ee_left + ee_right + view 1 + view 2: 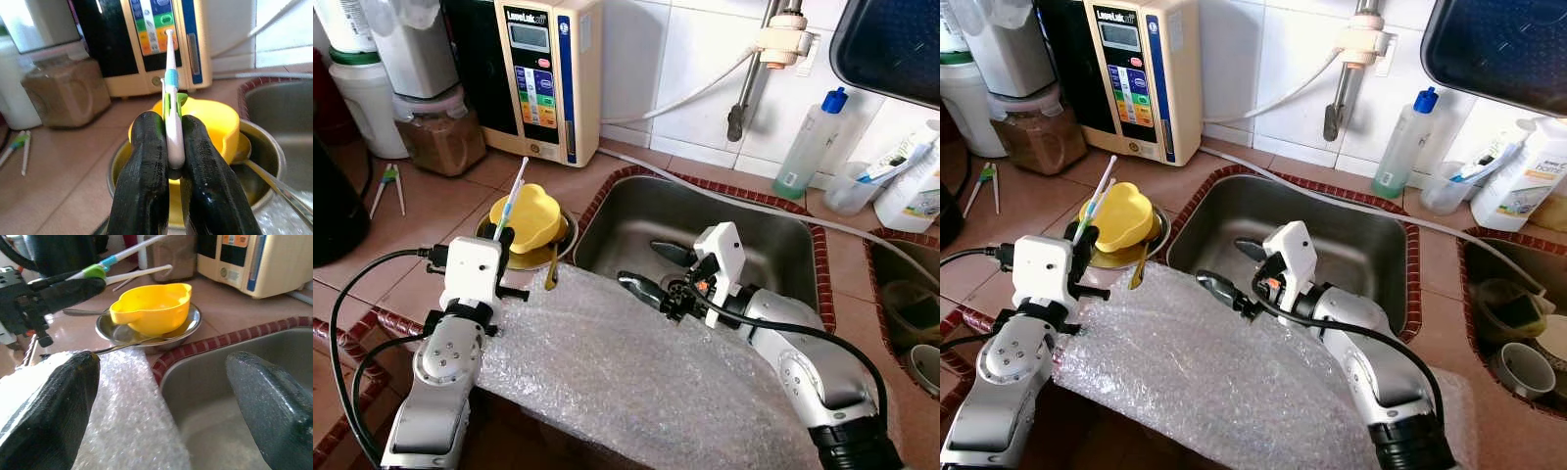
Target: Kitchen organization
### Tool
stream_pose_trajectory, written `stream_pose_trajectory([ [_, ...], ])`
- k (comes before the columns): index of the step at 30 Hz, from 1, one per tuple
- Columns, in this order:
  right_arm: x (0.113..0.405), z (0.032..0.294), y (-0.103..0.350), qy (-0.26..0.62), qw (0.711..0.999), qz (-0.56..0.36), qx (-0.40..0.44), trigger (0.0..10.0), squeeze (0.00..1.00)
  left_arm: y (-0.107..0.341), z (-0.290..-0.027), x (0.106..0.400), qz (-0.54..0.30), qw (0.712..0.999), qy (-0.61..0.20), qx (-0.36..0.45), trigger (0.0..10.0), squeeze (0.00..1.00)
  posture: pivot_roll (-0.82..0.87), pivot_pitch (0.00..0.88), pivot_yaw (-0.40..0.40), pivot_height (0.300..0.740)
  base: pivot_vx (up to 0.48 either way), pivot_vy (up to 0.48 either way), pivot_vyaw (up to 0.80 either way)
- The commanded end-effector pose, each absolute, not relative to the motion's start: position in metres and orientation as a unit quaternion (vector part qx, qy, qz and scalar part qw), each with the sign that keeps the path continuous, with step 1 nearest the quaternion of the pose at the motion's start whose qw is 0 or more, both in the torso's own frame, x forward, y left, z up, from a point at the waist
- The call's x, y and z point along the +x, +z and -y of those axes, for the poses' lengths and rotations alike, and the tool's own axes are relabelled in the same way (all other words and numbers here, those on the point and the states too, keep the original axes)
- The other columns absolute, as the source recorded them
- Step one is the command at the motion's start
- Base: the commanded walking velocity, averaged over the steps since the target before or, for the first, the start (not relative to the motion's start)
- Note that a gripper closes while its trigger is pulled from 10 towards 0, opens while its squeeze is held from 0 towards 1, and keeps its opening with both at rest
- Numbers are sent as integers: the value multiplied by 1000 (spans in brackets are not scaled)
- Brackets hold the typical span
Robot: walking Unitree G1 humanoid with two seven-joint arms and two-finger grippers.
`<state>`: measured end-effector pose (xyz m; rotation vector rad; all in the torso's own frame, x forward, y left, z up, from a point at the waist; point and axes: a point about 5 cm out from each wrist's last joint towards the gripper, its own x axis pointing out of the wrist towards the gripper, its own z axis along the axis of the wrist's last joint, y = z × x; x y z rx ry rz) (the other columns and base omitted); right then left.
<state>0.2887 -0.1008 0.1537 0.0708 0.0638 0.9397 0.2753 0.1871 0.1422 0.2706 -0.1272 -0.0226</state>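
Observation:
My left gripper (503, 238) is shut on a pair of white chopsticks (517, 189) with a blue and green joint, which points up and away. It hovers just in front of a yellow scoop-shaped cup (532, 217) that rests in a steel bowl (567, 232) with a spoon (552, 268). In the left wrist view the black fingers (146, 161) clamp the chopsticks (170, 88). My right gripper (653, 268) is open over the left rim of the steel sink (754, 235), above a bubble wrap sheet (636, 367). Nothing lies between its wide-spread fingers (58, 396).
A cream water ioniser (546, 73) stands at the back wall beside a brown jar (438, 137) and white containers. A blue-capped bottle (813, 142), a plastic cup (850, 189) and a white bottle sit right of the tap hose. A second basin (901, 304) lies at far right.

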Motion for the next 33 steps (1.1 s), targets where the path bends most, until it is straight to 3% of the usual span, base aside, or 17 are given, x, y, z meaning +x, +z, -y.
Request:
stream_pose_trajectory([
  [1, 294, 108, 158, 437, 898, -19, 34, 10000, 0, 151, -189, 277, 88, 986, 2, 145, 0, 0, 89, 0, -39, 740, 0, 0, 0],
  [5, 299, 110, 161, 421, 905, -12, 50, 10000, 0, 157, -180, 282, 114, 980, -15, 163, 0, 0, 91, 0, -51, 740, 0, 0, 0],
  [13, 323, 113, 188, 375, 910, 18, 177, 10000, 0, 158, -127, 296, 159, 952, -147, 217, 0, 0, 89, 0, -71, 740, 0, 0, 0],
  [15, 334, 118, 193, 327, 916, 22, 231, 10000, 0, 158, -108, 298, 181, 936, -186, 236, 0, 0, 87, 0, -76, 740, 0, 0, 0],
  [19, 339, 123, 196, 310, 900, 11, 306, 10000, 0, 153, -86, 302, 184, 926, -229, 238, 0, 0, 87, 0, -78, 740, 0, 0, 0],
  [32, 342, 114, 194, 306, 877, -27, 370, 10000, 0, 158, -52, 309, 224, 906, -270, 238, 0, 0, 59, 0, -83, 740, 0, 0, 0],
  [33, 343, 114, 195, 305, 878, -25, 369, 157, 0, 158, -51, 309, 225, 906, -271, 236, 0, 0, 64, 0, -85, 740, 0, 0, 0],
])
